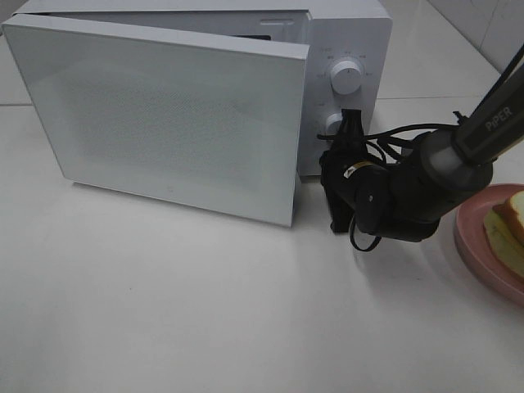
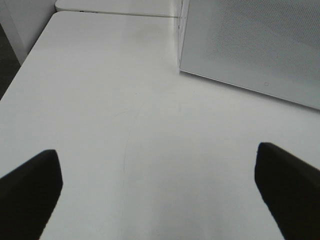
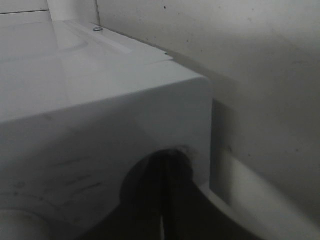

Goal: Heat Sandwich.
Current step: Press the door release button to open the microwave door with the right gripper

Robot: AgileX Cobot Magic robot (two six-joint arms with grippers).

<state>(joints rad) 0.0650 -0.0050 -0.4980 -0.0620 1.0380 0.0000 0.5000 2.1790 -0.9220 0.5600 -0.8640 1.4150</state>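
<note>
The sandwich (image 1: 509,223), cream bread with a brown crust, lies on a pink plate (image 1: 469,237) at the right edge of the exterior view. The white microwave (image 1: 352,33) stands at the back with its door (image 1: 164,115) swung partly open. My right gripper (image 1: 352,124) is shut, its tips up against the control panel by the lower knob (image 1: 332,123), just right of the door's free edge. In the right wrist view those tips (image 3: 166,170) press together against the microwave's white body (image 3: 100,100). My left gripper (image 2: 160,190) hangs open over bare table, holding nothing; the door (image 2: 250,45) is ahead of it.
An upper knob (image 1: 346,78) sits on the panel above the gripper. The white table (image 1: 205,311) stretches in front of the microwave. The left arm does not show in the exterior view. The right arm is at the far right.
</note>
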